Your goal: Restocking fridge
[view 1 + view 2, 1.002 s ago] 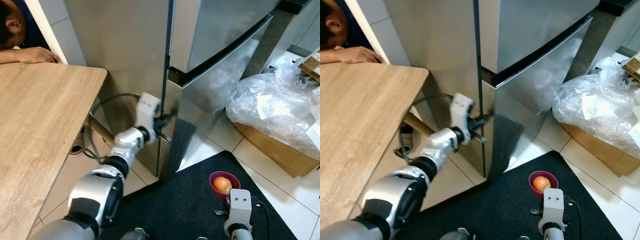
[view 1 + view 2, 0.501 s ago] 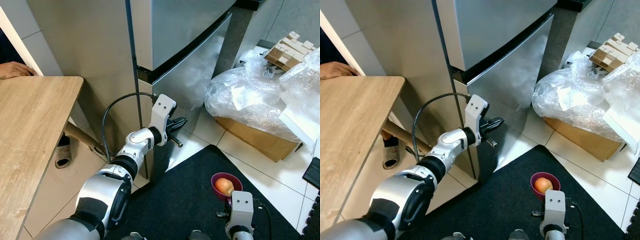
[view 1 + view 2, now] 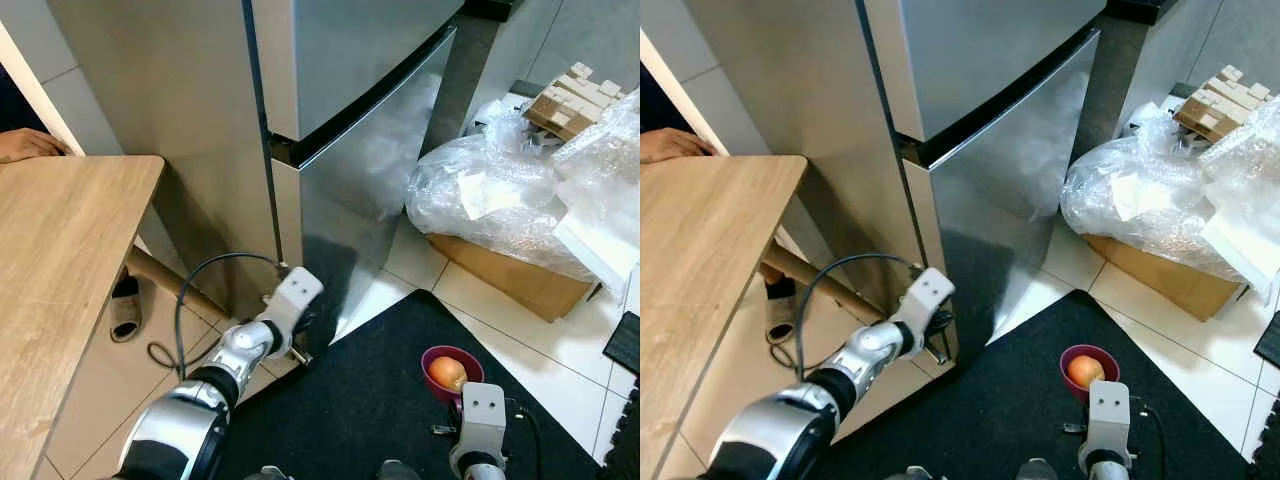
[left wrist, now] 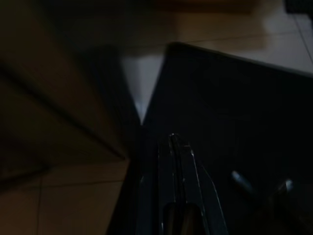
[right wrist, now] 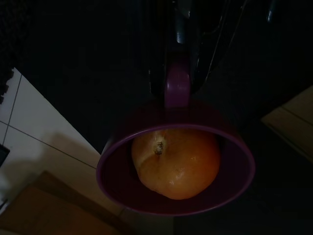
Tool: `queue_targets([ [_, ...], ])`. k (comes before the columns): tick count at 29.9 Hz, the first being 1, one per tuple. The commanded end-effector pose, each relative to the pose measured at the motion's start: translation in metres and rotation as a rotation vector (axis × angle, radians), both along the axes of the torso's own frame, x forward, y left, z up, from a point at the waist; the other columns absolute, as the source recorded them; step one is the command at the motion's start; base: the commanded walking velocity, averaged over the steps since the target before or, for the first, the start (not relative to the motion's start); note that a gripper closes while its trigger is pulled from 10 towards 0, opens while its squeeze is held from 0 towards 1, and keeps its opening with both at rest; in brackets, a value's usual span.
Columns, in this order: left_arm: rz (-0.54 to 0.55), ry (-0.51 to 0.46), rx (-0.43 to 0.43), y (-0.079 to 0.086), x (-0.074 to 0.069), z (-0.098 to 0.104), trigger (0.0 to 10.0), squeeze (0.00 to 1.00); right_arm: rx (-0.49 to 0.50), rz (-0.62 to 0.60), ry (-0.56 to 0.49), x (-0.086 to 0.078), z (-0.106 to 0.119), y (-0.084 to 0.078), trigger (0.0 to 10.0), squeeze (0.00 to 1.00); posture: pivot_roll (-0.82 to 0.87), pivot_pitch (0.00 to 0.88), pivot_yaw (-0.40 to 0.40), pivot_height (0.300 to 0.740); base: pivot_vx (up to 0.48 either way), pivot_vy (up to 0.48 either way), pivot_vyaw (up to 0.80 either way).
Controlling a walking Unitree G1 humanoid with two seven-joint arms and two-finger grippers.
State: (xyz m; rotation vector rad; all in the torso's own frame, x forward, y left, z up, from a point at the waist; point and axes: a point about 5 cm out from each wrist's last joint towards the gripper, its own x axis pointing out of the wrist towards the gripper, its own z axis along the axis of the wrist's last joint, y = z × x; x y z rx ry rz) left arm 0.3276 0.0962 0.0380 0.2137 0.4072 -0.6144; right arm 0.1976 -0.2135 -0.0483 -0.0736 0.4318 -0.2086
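The fridge stood shut. The left gripper hung low at its lower door's corner, jaws pressed together and empty. To open it well, the fingers should hook the door edge higher (my judgement). The right wrist view showed the right gripper clamping the purple bowl with a tomato.

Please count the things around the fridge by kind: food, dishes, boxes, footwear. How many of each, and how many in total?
Fruit: 1, a tomato
Cups: 1, the purple cup holding it, carried by the right gripper
Cardboard boxes: 1, under plastic wrap
Slippers: 1, under the table
Total: 4
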Motion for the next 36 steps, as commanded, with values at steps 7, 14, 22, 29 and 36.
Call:
queue_targets([
  [7,0.284,-0.225,0.042,0.045,0.041,0.053,10.0,0.00,0.001,0.004,-0.005,0.005,0.002,0.000,10.0,0.00,-0.15,0.169,0.018,0.731,0.000,0.000,0.00],
  [14,0.377,-0.306,-0.120,0.042,0.064,0.097,10.0,0.00,-0.001,-0.002,-0.007,0.003,0.002,-0.002,10.0,0.00,-0.15,0.153,0.030,0.731,0.000,0.000,0.00],
  [22,0.325,-0.294,-0.222,0.024,0.070,0.113,10.0,0.00,-0.001,-0.016,-0.007,0.001,0.001,-0.003,10.0,0.00,-0.16,0.149,0.045,0.731,0.000,0.000,0.00],
  [29,0.243,-0.252,-0.268,0.007,0.067,0.110,10.0,0.00,-0.002,-0.024,-0.008,-0.001,0.001,-0.004,10.0,0.00,-0.17,0.150,0.048,0.731,0.000,0.000,0.00],
  [36,0.110,-0.205,-0.303,-0.010,0.062,0.106,10.0,0.00,-0.005,-0.026,-0.007,-0.003,0.000,-0.005,10.0,0.00,-0.17,0.157,0.046,0.731,0.000,0.000,0.00],
])
